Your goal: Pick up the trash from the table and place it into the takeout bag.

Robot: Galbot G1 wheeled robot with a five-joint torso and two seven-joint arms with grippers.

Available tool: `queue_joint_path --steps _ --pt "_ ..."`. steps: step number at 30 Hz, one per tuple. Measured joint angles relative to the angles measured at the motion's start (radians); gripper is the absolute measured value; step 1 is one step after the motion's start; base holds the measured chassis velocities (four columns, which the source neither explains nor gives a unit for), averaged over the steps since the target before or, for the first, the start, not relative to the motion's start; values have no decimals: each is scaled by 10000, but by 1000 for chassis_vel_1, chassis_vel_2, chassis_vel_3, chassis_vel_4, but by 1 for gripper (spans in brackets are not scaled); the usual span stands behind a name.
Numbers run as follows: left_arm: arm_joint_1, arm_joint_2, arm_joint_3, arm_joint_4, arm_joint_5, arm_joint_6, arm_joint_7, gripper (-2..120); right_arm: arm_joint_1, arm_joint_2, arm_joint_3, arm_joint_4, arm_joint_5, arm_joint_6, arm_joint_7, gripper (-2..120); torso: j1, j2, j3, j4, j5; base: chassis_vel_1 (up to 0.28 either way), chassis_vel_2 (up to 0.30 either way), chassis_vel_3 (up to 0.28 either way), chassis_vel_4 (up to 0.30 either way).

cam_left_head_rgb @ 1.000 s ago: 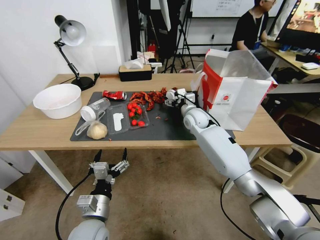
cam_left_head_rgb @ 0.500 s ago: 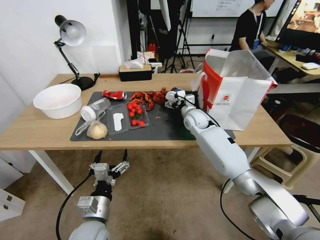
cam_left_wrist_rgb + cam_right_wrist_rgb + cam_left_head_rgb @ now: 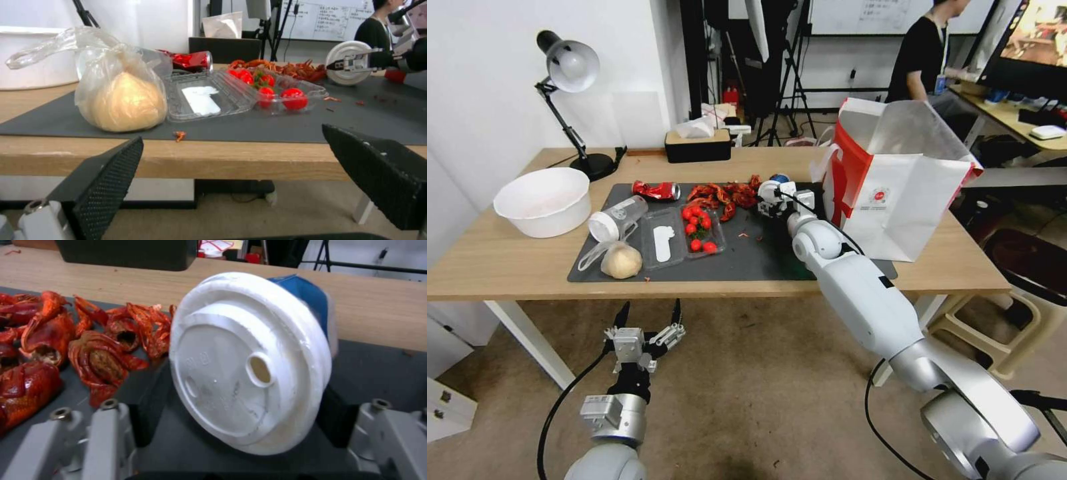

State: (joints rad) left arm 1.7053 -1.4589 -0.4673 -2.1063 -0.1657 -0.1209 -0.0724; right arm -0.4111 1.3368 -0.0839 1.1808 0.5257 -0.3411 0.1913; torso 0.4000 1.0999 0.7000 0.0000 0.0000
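The right gripper (image 3: 240, 436) is closing on the blue-white cup (image 3: 249, 360), so get it tight and lift over the takeout bag (image 3: 894, 193).

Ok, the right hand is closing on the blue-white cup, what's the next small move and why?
Probably finish closing, then lift it straight up a little. The right hand is still closing on the blue-white cup, which sits tilted, low over the dark mat beside the crayfish shells; the takeout bag stands taller, close alongside.
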Motion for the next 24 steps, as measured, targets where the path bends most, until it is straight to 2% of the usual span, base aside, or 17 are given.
queue_joint_path --steps 4,18,24 --pt "-10 50 14 2 -9 0 -12 100 0 -15 -29 76 1 -12 73 59 0 0 0 0 0 0 0 0 0" --pt "-73 171 69 86 -54 -1 -51 100 -40 -61 -142 333 -33 29 240 59 0 0 0 1 0 0 0 0 0" --pt "-104 206 52 94 -81 -2 -63 100 -249 -305 -145 1137 -42 -40 464 59 0 0 0 1 0 0 0 0 0"
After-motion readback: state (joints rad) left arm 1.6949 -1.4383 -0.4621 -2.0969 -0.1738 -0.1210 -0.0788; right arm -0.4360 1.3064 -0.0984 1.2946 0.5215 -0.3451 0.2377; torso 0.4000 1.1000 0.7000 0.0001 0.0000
